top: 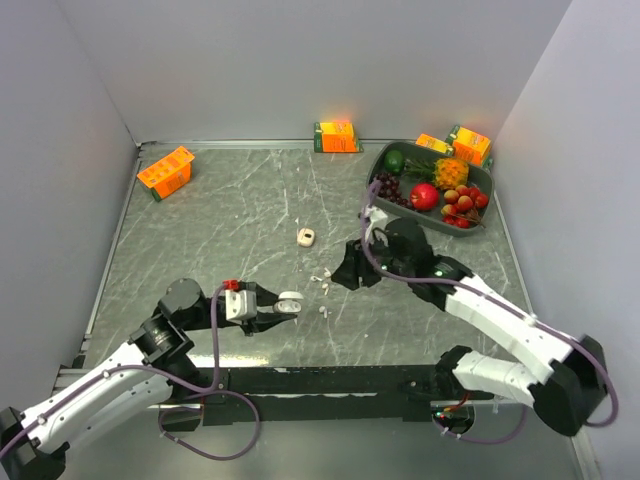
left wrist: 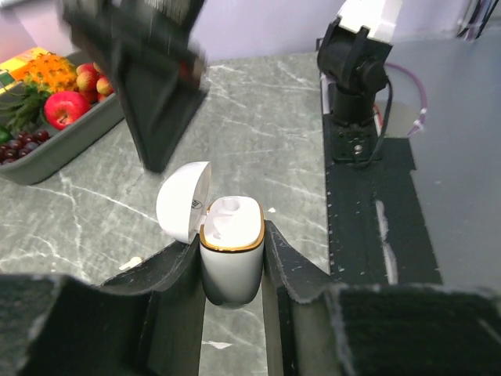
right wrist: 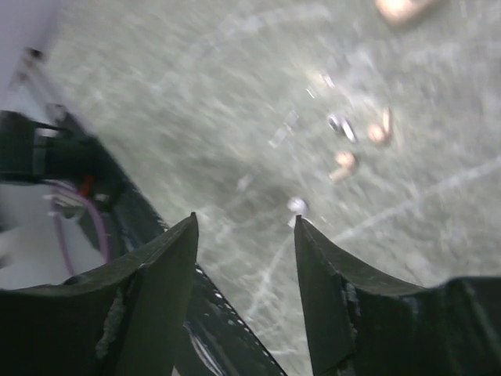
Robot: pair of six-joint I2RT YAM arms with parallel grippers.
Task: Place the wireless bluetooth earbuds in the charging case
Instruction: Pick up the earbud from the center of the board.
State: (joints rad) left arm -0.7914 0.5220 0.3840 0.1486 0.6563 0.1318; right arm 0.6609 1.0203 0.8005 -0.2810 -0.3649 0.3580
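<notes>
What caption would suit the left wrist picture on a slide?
Black left gripper clamps a small white gold-rimmed charging case, lid open, over grey marbled table.

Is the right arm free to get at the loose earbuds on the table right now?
Probably yes. The right claw is open and empty, and the earbuds lie on bare table just ahead of it, with nothing in between.

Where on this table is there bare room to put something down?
The stretch between the orange carton and the beige case is bare. It is crowded where earbuds lie between the left gripper and right gripper, and by the fruit tray.
</notes>
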